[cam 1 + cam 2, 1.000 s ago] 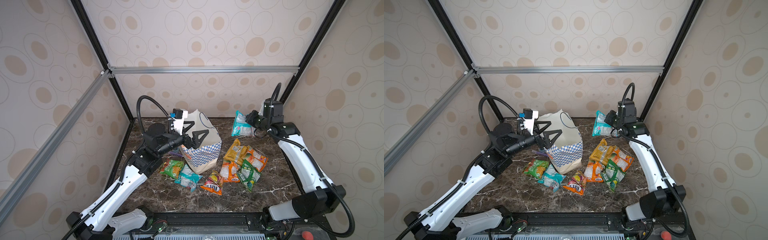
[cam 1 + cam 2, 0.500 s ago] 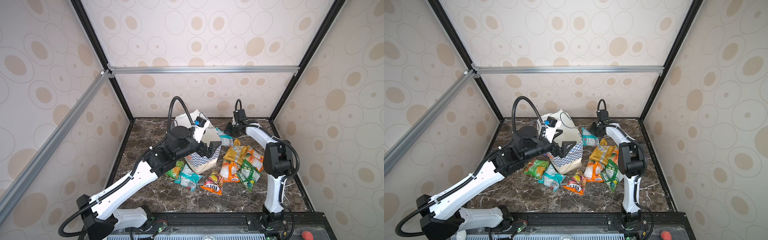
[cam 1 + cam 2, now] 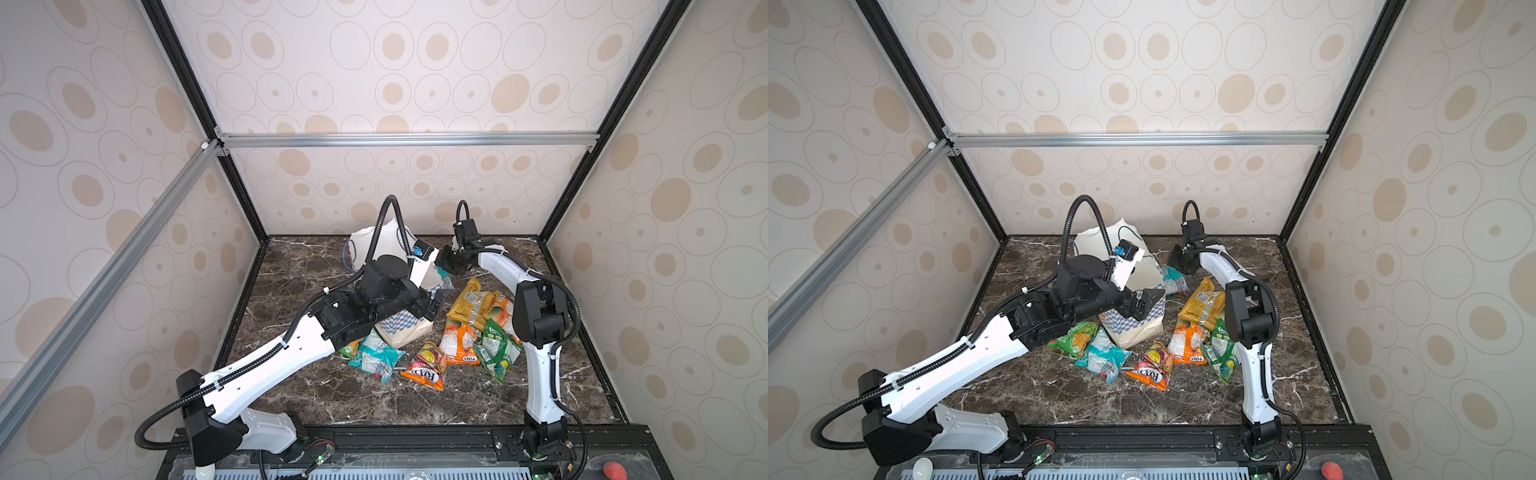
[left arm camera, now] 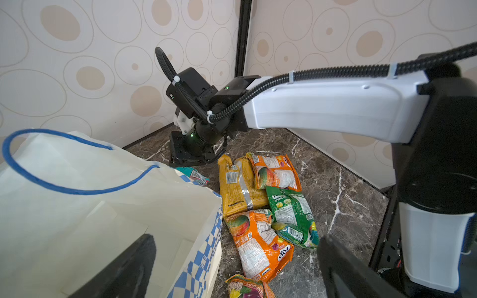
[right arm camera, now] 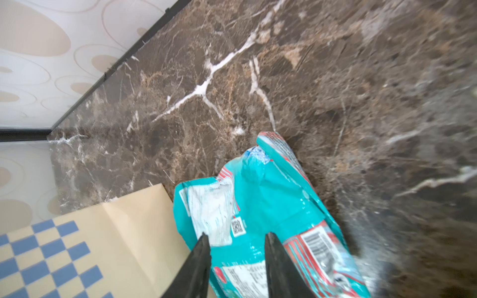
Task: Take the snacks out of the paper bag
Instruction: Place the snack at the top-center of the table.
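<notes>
1. Snacks (image 3: pixel 461 347): all the ones in view lie on the table (image 3: pixel 291 270), outside the bag (image 3: pixel 401 328).
2. Teal packet (image 5: pixel 258 206): flat on the table, touching the bag's side toward the right arm.
3. Yellow packet (image 3: pixel 467 305), two orange packets (image 4: pixel 273 172) and green packet (image 3: pixel 494 353): overlapping pile between bag and right arm.
4. In front of the bag: front orange packet (image 3: pixel 424 368), second teal packet (image 3: pixel 374 357), and green-orange packet (image 3: pixel 1073 338) partly under the left arm.
5. Bag: stands mid-table with its mouth open and a blue handle (image 4: pixel 64 180) at the rim.
6. Right claw (image 5: pixel 237 234): tips down just over the teal packet. Jaws are parted and the packet shows through the gap, not clamped.
7. Left claw (image 4: pixel 236 240): jaws wide apart, holding nothing. It hangs at the bag's rim, one finger over the mouth and the other over the pile.
</notes>
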Controlling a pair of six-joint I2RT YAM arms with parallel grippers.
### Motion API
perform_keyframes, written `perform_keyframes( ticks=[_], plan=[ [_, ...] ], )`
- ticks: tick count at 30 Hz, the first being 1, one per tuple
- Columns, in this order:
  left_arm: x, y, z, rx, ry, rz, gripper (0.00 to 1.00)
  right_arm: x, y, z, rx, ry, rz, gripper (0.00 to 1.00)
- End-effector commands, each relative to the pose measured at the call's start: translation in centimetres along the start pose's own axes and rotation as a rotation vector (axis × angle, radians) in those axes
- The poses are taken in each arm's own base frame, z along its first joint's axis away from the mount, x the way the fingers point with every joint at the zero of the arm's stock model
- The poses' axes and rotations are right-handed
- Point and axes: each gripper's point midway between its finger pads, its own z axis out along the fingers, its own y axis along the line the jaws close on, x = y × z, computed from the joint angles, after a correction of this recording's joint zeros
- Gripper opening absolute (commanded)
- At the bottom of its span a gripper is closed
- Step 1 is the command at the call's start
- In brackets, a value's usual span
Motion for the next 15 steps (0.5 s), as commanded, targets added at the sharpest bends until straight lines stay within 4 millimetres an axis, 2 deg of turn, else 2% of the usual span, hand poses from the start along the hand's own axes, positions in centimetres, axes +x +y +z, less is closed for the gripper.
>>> perform_keyframes(
  ticks=[1, 5, 8, 12, 15],
  plan=[
    [-1.9, 0.9, -1.9, -0.062, -0.050, 0.034, 0.98, -1.1, 1.5, -5.7, -0.003, -0.086, -0.047, 0.45],
    [-2.9, 2.5, -3.8, -0.147, -0.108, 0.056, 0.98, -1.2, 1.3, -10.7, 0.025, -0.183, -0.091, 0.54],
    [-3.7, 4.3, -5.9, -0.240, -0.174, 0.064, 0.98, -0.8, 0.2, -14.5, 0.062, -0.268, -0.118, 0.64],
    [-4.3, 7.5, -9.1, -0.419, -0.272, 0.051, 0.98, 0.7, -2.5, -18.5, 0.134, -0.379, -0.147, 0.73],
    [-4.0, 10.3, -11.6, -0.589, -0.326, 0.030, 0.98, 2.2, -6.3, -20.1, 0.232, -0.463, -0.148, 0.83]
  ],
)
